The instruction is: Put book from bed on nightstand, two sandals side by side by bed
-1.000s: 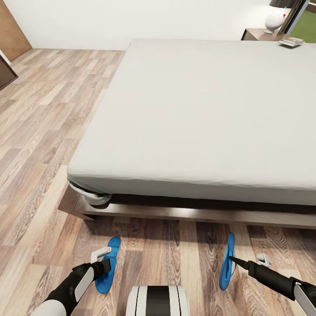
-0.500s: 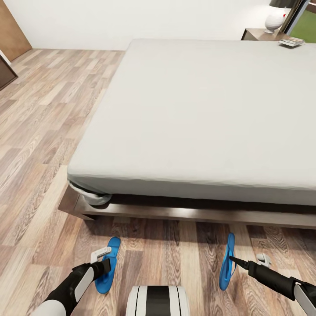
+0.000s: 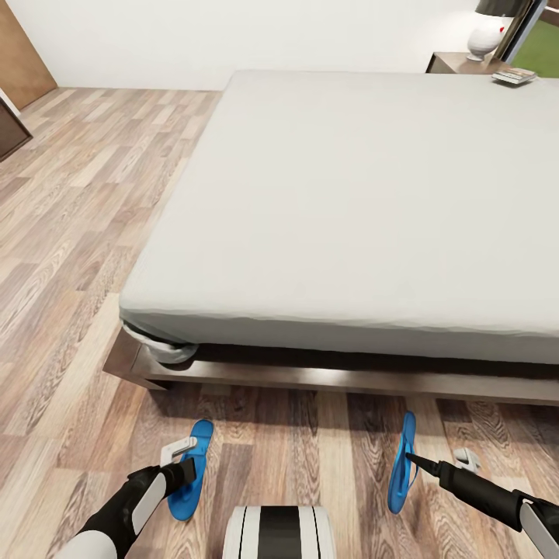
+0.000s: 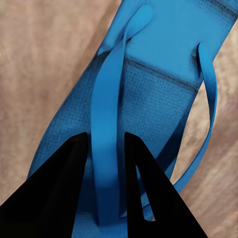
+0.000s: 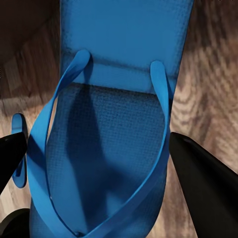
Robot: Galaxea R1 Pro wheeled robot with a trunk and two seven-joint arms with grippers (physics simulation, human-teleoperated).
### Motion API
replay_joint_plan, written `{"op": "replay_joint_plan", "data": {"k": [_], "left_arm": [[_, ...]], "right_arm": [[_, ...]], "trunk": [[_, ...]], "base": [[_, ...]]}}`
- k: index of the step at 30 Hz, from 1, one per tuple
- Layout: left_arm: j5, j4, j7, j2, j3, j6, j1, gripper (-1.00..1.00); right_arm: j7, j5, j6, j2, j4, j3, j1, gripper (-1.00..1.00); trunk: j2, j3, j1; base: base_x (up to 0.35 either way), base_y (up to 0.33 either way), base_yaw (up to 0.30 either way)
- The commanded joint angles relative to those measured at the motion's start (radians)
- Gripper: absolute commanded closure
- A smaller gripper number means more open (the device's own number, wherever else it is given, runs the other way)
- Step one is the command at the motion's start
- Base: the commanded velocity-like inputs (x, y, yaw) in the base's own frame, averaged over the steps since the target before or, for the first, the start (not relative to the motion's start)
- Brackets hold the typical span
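Left wrist view, left gripper [image 4: 105, 148] open astride sandal [image 4: 148, 89] strap, right gripper [image 5: 94, 148] spread wide astride other sandal [image 5: 119, 124]

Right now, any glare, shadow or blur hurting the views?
Head view: even light, sharp; dark shadow band under the mattress over the bed frame, soft sheen on that frame. Left wrist view: left sandal sharp, floor beyond soft, left claw fingers black silhouettes. Right wrist view: strap shadow on the right sandal, no glare.

Room background, head view.
Plain white wall [image 3: 233, 31] stood behind a light brown wood-plank floor [image 3: 70, 233]; a white lamp [image 3: 487, 32] sat far right; a brown door [image 3: 19, 54] stood far left.
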Motion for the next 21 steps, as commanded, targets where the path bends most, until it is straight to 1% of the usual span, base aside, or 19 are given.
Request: {"op": "replay_joint_plan", "data": {"k": [1,21], "left_arm": [[-0.002,0.0,0.002,0.0,0.002,0.006,0.0,1.0],[-0.003,0.0,0.004,0.0,0.002,0.007,0.0,1.0]], "right_arm": [[0.001,-0.006,0.009,0.0,0.0,-0.001,0.0,1.0],[0.002,-0.006,0.008,0.0,0.0,-0.001,0.0,1.0]], "trunk": [[0.0,-0.001,0.0],[0.0,-0.001,0.0]], "base": [[0.0,0.0,0.0],[0.0,0.0,0.0]]}}
